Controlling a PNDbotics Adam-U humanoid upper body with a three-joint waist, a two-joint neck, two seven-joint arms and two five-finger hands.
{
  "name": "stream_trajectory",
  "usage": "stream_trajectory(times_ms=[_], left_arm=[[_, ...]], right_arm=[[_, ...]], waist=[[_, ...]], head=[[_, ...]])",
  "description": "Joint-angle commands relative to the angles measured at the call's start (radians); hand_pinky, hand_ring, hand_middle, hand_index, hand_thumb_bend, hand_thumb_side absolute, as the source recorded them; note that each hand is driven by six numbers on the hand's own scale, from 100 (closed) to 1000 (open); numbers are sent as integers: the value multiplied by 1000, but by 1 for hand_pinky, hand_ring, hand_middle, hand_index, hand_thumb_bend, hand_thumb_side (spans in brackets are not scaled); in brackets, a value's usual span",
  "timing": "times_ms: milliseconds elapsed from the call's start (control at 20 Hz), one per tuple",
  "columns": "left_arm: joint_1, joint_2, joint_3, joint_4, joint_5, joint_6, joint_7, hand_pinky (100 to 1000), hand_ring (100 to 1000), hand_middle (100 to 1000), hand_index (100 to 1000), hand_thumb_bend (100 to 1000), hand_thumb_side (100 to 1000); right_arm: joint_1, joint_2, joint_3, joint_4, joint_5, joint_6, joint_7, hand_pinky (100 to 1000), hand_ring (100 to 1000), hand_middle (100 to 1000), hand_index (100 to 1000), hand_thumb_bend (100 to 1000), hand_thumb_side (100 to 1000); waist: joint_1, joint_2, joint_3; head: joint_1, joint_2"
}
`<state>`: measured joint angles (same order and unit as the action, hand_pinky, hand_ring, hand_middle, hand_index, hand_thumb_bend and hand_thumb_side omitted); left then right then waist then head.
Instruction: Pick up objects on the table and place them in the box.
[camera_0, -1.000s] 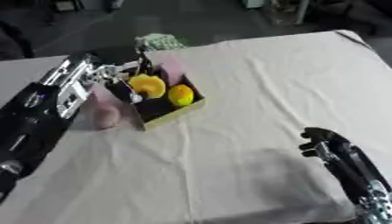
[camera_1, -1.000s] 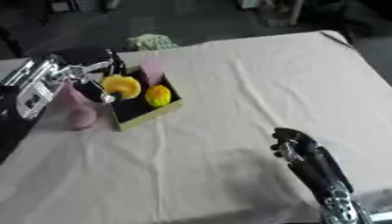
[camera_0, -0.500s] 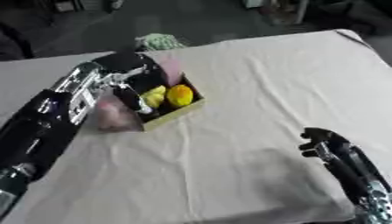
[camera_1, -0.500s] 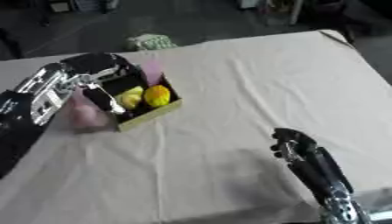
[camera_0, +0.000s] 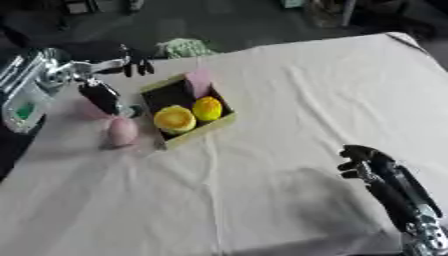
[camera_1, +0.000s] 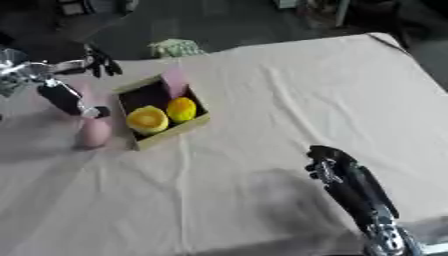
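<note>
- Left eye view: the box (camera_0: 187, 114) sits on the cloth-covered worktop (camera_0: 289, 100), left of the middle, lying askew, open at the top.
- Inside it a round yellow object (camera_0: 175, 118) lies beside a smaller yellow-orange one (camera_0: 207, 108), the two touching, and a pink piece (camera_0: 199, 80) stands at the far corner.
- A pink rounded object (camera_0: 122, 131) lies on the cloth just beside the box's left wall, outside it.
- The left hand (camera_0: 98, 80) is up at the left, above and beyond that pink object; its fingers are spread apart, some reaching toward the box's far corner, one dark finger pointing down at the pink object. It grips nothing.
- A pale green crumpled thing (camera_0: 184, 48) lies at the worktop's far edge, behind the box.
- Right eye view: the right hand (camera_1: 333, 166) rests near the lower right, well apart from the box, fingers curled together with nothing in them.
- Here too the pink object lies a little left of the box, below the left hand's downward finger.
</note>
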<state>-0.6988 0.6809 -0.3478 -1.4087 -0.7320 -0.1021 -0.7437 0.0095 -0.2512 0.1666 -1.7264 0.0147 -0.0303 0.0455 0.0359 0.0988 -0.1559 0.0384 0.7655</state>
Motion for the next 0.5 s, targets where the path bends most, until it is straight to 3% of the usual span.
stream_trajectory(times_ms=[50,300,500], left_arm=[[-2,20,5,46,-25,2,-25,748,686,720,864,404,244],[0,-34,2,165,-73,-12,24,746,683,718,862,393,234],[-6,-70,4,234,-105,-25,110,724,648,680,833,311,179]], right_arm=[[-8,-13,-8,-17,4,0,-5,680,682,724,798,100,641],[-9,-11,-7,-17,2,1,-5,680,682,724,798,100,639],[-10,-10,-6,-17,0,1,-4,680,682,724,798,100,640]], waist=[[-5,-11,2],[-12,-9,1],[-14,-8,0]], head=[[-3,5],[-3,5],[-4,5]])
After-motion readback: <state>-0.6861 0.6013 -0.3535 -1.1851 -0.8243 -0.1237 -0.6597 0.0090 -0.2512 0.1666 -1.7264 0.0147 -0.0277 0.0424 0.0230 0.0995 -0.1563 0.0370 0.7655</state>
